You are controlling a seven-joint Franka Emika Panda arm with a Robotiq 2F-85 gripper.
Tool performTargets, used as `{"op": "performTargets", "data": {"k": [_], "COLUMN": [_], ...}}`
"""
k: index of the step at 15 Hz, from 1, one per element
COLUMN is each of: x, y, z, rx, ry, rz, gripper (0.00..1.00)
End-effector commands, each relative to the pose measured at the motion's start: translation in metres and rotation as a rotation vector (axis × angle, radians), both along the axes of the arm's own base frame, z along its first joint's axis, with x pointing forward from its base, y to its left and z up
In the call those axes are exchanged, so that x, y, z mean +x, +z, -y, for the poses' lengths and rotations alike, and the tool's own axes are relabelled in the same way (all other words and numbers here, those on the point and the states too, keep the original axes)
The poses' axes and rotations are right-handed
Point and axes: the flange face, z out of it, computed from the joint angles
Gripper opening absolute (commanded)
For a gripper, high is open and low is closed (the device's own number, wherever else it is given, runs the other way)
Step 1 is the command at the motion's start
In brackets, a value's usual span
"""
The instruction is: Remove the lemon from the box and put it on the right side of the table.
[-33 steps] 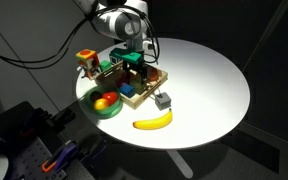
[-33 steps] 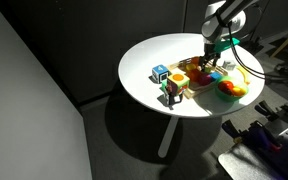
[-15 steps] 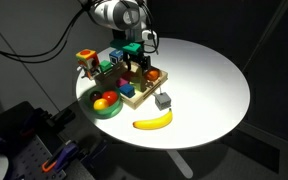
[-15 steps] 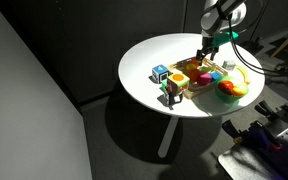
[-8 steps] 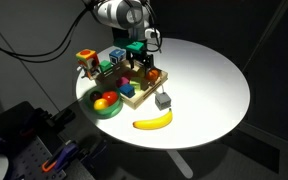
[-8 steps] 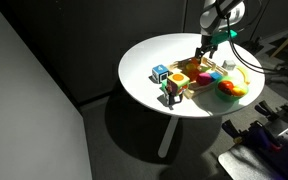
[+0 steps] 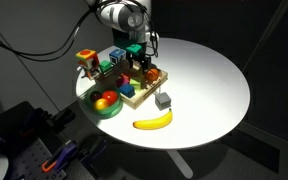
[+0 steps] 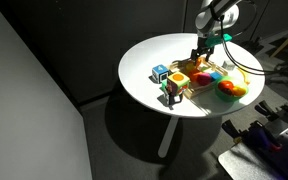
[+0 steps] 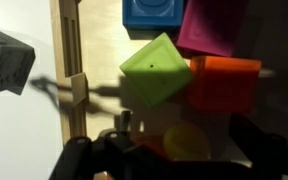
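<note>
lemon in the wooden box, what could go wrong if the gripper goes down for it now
1. The small yellow lemon lies crowded beside the lime-green cube and the orange block in the light-wood box. The open gripper could catch or pinch a block instead.
2. The lemon is round, so an off-centre close might squeeze it out sideways.
</note>
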Motion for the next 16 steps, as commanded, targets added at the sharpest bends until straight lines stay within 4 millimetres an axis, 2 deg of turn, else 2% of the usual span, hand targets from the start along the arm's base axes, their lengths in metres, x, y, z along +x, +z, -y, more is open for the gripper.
{"op": "performTargets", "data": {"k": [1, 8, 16], "x": [0.007, 0.010, 0.017], "y": [0.001, -0.003, -0.007], "z": [-0.007, -0.013, -0.013], "rx": [0.032, 0.069, 0.066], "ry": [-0.075, -0.208, -0.254], "rz": [-0.003, 0.003, 0.009], "gripper": [1.00, 1.00, 1.00]}}
